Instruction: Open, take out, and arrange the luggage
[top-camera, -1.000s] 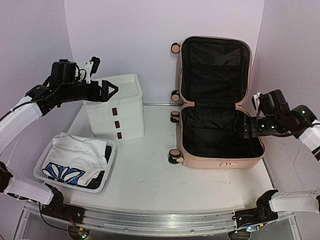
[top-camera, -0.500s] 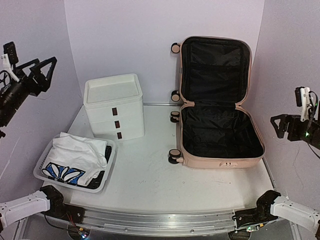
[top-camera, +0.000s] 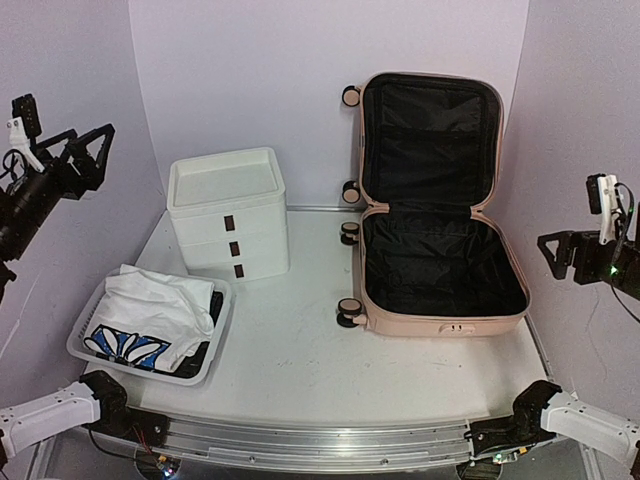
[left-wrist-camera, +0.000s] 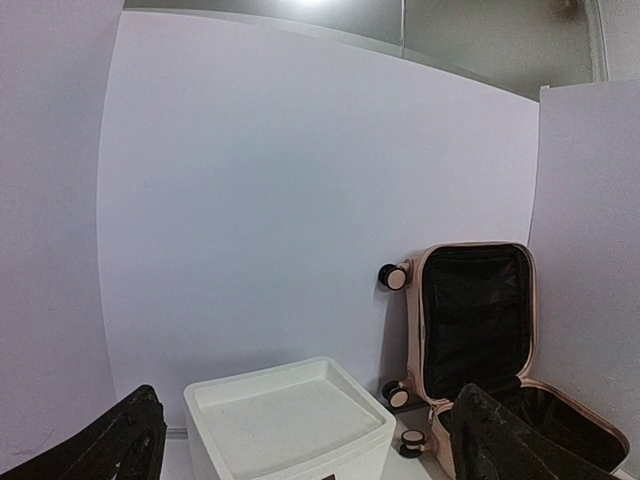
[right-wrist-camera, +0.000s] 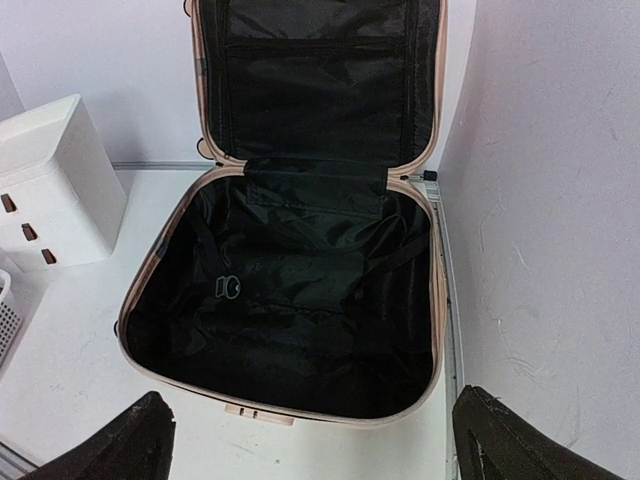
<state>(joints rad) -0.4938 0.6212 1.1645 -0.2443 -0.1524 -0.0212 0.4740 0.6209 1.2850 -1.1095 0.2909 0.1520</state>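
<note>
Now the left pincer (top-camera: 93, 158) and right pincer (top-camera: 553, 256), both open, have withdrawn from the luggage (top-camera: 440, 268).

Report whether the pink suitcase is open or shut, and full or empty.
Open and empty. The suitcase has its lid standing upright, and the right wrist view shows only bare black lining inside.

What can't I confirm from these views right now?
Basket contents beneath the white shirt: top view, the shirt covers them.
Drawer unit interior: drawers shut in top view.
Small items on the luggage lining: black folds, too dark in right wrist view.
</note>
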